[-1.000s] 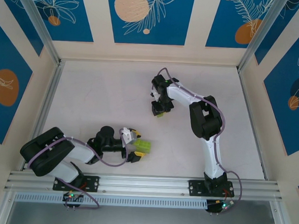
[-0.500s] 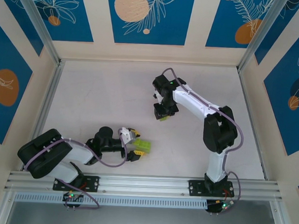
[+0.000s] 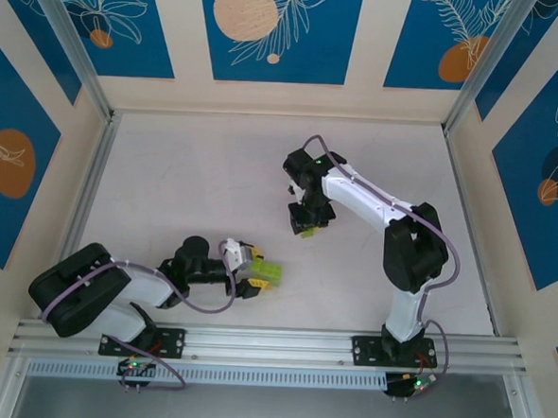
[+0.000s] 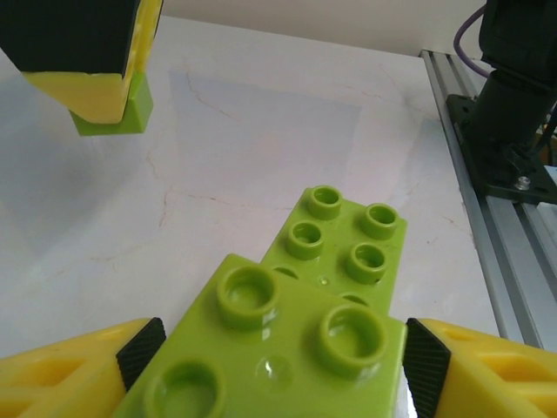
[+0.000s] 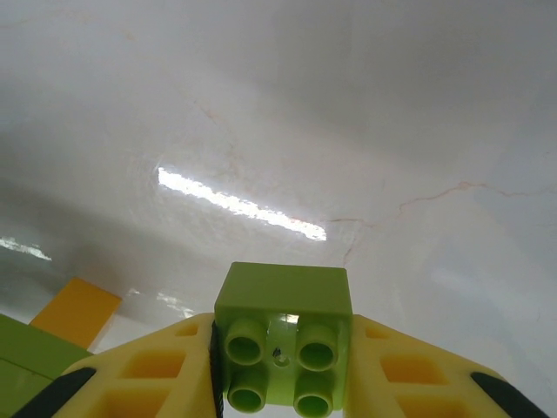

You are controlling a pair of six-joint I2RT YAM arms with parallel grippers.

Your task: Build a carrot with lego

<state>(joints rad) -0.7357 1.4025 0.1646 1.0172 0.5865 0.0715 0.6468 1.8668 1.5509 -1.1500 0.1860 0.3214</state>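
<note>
– Lego stack of glossy lime-green plastic bricks (image 4: 300, 313): where does it sit?

– On the pale, faintly veined table (image 3: 186, 184), close to the front rail, studs up, between the yellow fingers of the left end effector (image 3: 254, 272).

– Shapes?

– The near brick carries large round hollow studs. The oblong one joined beyond it carries at least six smaller studs. The stack's long axis runs straight away from the left end effector, toward the right in the overhead view.

– Is that end effector clenched on it?

– Its black pads (image 4: 139, 344) stand right at the near brick's two sides. Whether they press it, I cannot tell.

– And the other arm?

– The right end effector (image 5: 283, 366) is mid-table, clenched on a small lime-green square brick (image 5: 283, 305). That brick's four studs face the wrist camera and its smooth side faces away.

– Anything else?

– A flat orange plastic piece with square corners (image 5: 77, 312) shows low on the left of the right wrist view, beside a lime-green edge.
</note>
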